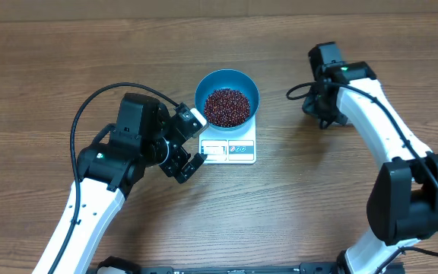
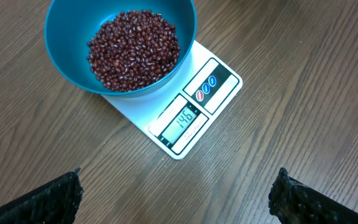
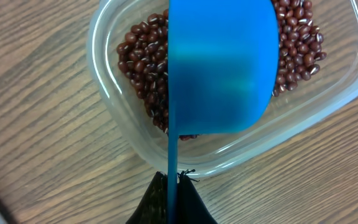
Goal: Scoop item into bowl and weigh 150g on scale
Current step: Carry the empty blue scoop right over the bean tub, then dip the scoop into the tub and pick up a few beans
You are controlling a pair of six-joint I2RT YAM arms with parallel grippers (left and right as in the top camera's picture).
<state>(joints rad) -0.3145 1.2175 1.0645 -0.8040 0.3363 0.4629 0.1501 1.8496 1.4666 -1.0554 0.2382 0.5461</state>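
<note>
Two jaws of the left gripper (image 1: 195, 143) are spread wide, with nothing grasped between them. Just ahead of them lies the white kitchen scale (image 2: 135, 112), and the teal bowl (image 2: 61, 37) is seated on it, holding a heap of red-brown beans (image 2: 134, 48). On the display (image 2: 182, 119) what appears to be 146 can be read. Small round button marks (image 2: 206, 87) are seen beside it, but no brand name can be made out.

Farther right, the right gripper (image 3: 173, 180) is clenched on the thin handle of the blue scoop (image 3: 222, 68). The scoop is held directly ahead of those jaws, over the clear plastic tub (image 3: 104, 93) of beans (image 3: 142, 56). Whether it is loaded cannot be told.

Only a small top-up seems needed. A scant scoopful is best taken and trickled in slowly while the display is watched.
</note>
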